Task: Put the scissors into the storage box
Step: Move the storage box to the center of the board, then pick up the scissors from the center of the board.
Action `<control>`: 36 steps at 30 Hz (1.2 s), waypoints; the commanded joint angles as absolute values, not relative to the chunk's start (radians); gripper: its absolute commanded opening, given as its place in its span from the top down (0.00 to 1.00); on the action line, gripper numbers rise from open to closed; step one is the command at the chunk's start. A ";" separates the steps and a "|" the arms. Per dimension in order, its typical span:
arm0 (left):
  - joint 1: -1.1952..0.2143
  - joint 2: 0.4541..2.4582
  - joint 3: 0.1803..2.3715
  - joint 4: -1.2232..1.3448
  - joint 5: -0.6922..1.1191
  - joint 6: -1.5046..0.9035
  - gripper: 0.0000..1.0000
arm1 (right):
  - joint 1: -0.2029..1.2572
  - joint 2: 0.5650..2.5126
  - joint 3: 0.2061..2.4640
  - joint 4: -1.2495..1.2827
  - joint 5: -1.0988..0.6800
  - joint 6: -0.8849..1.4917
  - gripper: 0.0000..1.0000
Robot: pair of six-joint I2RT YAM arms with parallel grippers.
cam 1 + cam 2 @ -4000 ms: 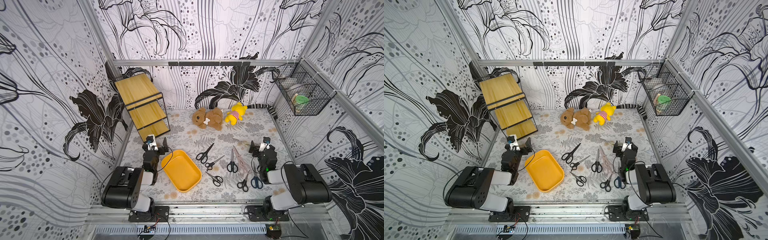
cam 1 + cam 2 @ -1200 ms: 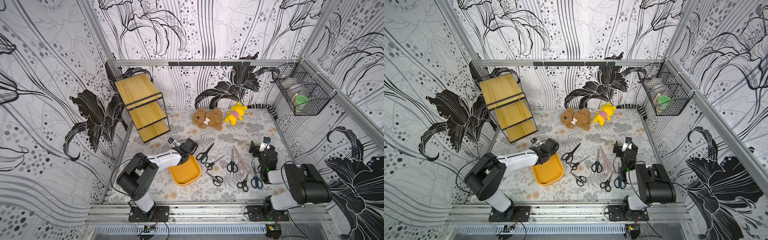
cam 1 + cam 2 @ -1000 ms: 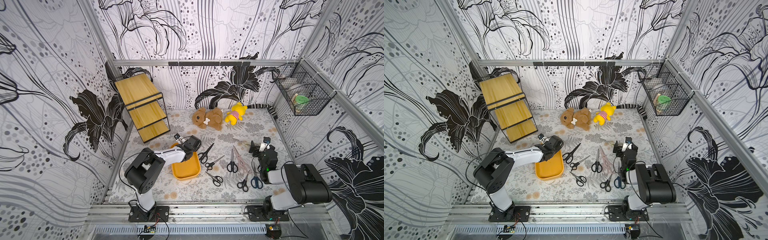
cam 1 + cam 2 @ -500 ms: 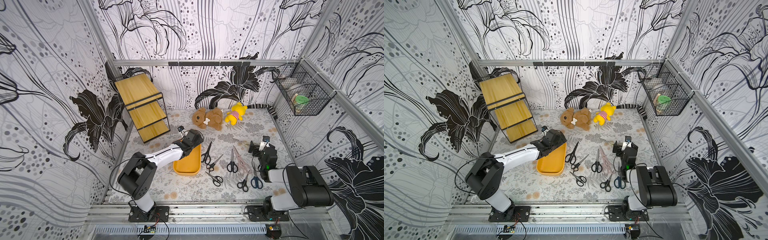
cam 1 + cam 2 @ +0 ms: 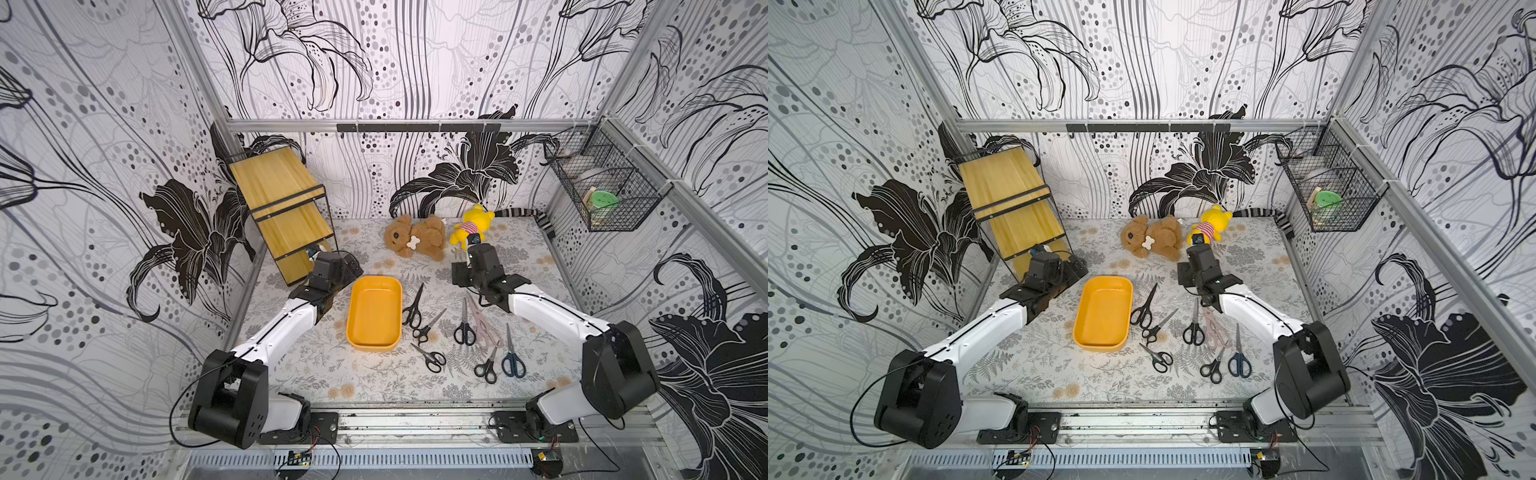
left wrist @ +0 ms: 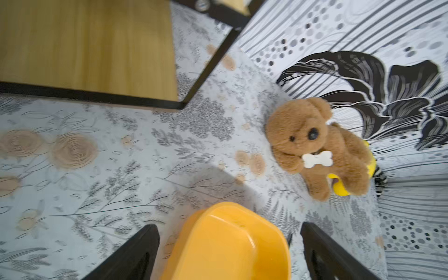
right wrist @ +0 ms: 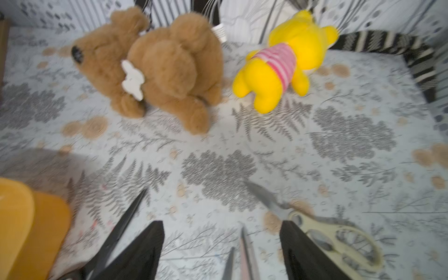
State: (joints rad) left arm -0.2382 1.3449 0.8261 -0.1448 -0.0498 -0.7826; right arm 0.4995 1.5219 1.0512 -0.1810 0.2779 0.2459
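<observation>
**Asker:** Where are the scissors?

**Describer:** Seven pairs of scissors (image 5: 464,328) lie flat on the mat (image 5: 316,365) to the right of the storage box (image 5: 376,309) in a top view. An eighth, the cream-handled pair (image 7: 339,238), shows in the right wrist view. None is inside the box, which is empty.

**Asker:** And the grippers?

**Describer:** The left gripper (image 6: 229,226) hangs over the box's far left corner, jaws spread, gripping nothing. The right gripper (image 7: 221,225) hovers right of the box's far end above several blade tips, jaws apart and empty.

**Asker:** What could go wrong?

**Describer:** Probably a double catch. The pinkish pair (image 5: 482,322) and its neighbours lie close together, so closing jaws could pinch two blades or skid off thin steel. A left jaw clipping the rim could shove the box into the large black pair (image 5: 412,307) just beside it.

**Asker:** Any free room?

**Describer:** Bare mat lies left of the box and nearer the arm bases. The shelf rack (image 5: 286,208) crowds the box's far left side. The brown teddy (image 5: 415,239) and yellow toy (image 5: 471,224) lie beyond its far end.
</observation>
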 commanded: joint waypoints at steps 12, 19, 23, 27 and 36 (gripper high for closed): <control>-0.087 1.307 0.733 -0.101 0.209 -0.586 0.03 | 0.755 1.762 1.299 -0.620 0.144 0.575 0.50; -0.070 1.345 0.737 -0.043 0.318 -0.631 0.03 | 0.771 1.852 1.356 -0.706 0.101 0.569 0.59; -0.050 1.358 0.732 -0.022 0.350 -0.657 0.03 | 0.772 1.882 1.362 -0.703 0.093 0.571 0.64; -0.041 1.364 0.726 -0.008 0.365 -0.670 0.03 | 0.773 1.915 1.363 -0.686 0.077 0.577 0.64; -0.027 1.371 0.723 -0.003 0.367 -0.676 0.03 | 0.773 1.969 1.385 -0.654 0.087 0.579 0.70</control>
